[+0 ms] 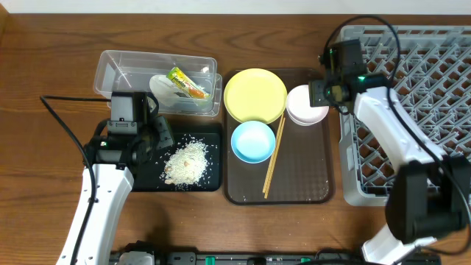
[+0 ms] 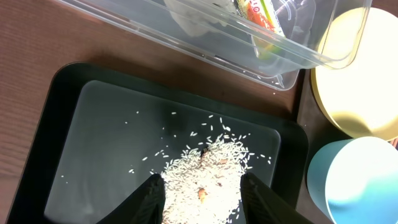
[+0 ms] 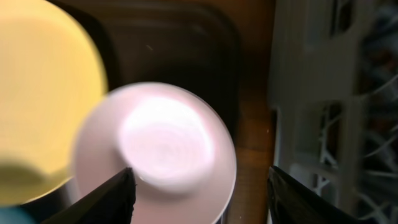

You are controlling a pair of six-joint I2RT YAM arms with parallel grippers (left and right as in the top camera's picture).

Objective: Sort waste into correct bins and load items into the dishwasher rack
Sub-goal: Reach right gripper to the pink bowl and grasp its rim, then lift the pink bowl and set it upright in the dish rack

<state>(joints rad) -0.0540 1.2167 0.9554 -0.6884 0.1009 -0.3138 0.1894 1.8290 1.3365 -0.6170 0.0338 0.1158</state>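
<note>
The rice scraps lie heaped on the black tray, also in the left wrist view. My left gripper is open well above the heap. The clear tub holds the green-and-orange wrapper and a white paper wad. The yellow plate, light blue bowl, chopsticks and pale pink bowl rest on the brown tray. My right gripper is open above the pink bowl. The grey rack stands at the right. The white cup is out of view.
The brown serving tray sits between the black tray and the rack. The rack's wall is close on the right of my right gripper. Cables trail over the table at the left and above the rack.
</note>
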